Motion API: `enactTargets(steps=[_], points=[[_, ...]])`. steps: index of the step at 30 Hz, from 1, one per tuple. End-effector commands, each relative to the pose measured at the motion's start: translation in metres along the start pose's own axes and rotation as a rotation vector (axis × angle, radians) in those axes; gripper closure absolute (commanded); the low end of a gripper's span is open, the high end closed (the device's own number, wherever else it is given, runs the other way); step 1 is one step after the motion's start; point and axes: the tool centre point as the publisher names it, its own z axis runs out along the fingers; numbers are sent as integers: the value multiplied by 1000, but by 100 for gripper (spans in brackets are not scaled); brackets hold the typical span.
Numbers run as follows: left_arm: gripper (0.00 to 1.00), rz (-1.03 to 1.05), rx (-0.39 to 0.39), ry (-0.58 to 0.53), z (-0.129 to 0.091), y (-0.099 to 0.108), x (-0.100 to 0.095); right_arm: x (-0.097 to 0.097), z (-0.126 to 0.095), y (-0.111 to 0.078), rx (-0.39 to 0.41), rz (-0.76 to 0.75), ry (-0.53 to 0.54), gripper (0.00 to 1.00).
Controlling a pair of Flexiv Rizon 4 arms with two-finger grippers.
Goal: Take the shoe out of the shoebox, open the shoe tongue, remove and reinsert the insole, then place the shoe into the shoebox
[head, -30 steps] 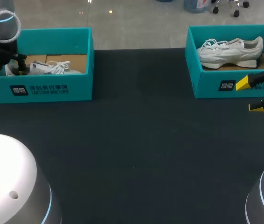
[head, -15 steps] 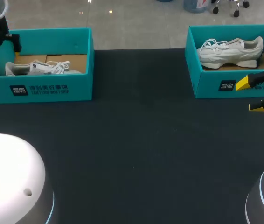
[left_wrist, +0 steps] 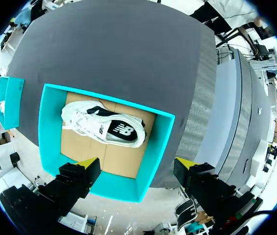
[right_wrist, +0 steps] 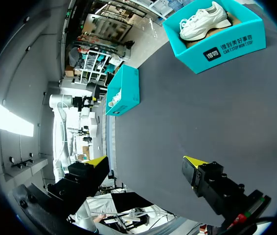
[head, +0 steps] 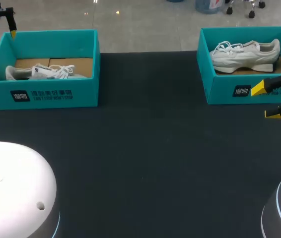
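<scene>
Looking along its fingers, the left wrist view alone showed the left gripper (left_wrist: 136,162) spread open, the shoebox (left_wrist: 46,122) ahead, the shoe (left_wrist: 104,126) lying inside, untouched; the right gripper (head: 266,101) gaped too.

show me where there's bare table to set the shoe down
The table between the left shoebox and right shoebox is bare, also the stretch in front of them. Crowded: inside both boxes, and around the right hand before the right shoebox.
</scene>
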Motion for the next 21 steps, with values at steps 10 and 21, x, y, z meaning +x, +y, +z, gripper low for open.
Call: enactTargets(steps=[10,21], points=[[0,0,-2,1,0,-1,1,0,1,0,-1,1,-3,0],[0,0,-2,1,0,-1,1,5,-17,112,-200,-23,-270,0]])
